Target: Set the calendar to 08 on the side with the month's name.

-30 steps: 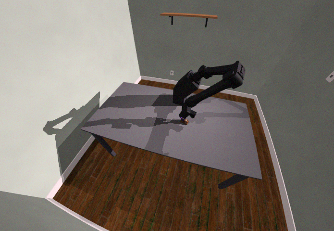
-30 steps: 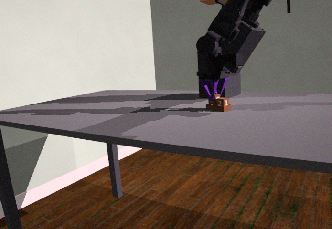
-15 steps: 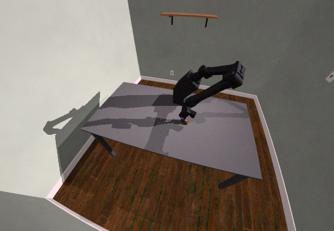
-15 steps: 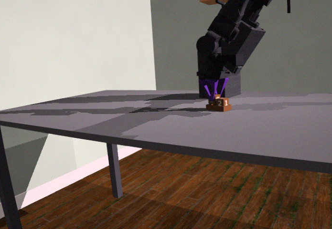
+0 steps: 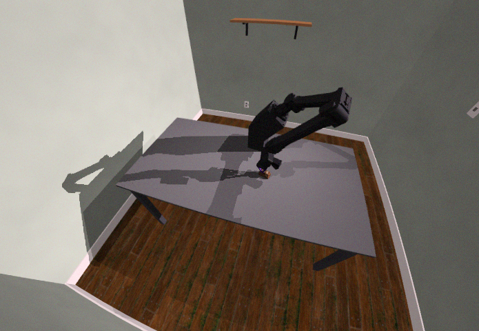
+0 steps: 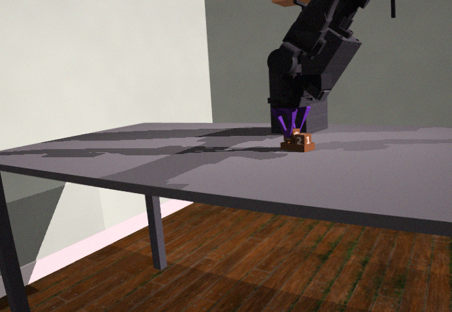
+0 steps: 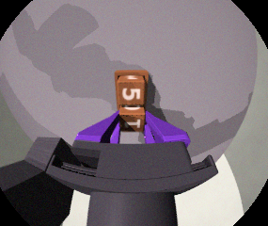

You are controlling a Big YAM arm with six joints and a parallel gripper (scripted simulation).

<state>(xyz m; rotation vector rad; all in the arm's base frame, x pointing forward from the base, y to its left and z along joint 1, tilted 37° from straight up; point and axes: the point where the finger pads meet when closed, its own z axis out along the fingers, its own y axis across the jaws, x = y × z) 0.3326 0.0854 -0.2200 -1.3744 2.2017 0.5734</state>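
A small brown calendar tray lies flat on the grey table, near its middle, and holds two brown cubes side by side. In the exterior view one cube shows a 2 and a 1 on two neighbouring faces. My gripper with purple fingers reaches down from above and is shut on the left cube. In the wrist view this held cube sits between the fingers. The far cube shows a 5 on top. The month's name is not visible. The tray is tiny in the top view.
The arm's base stands on the table just behind the tray. The table's front edge is far from the tray. A wooden shelf hangs on the back wall.
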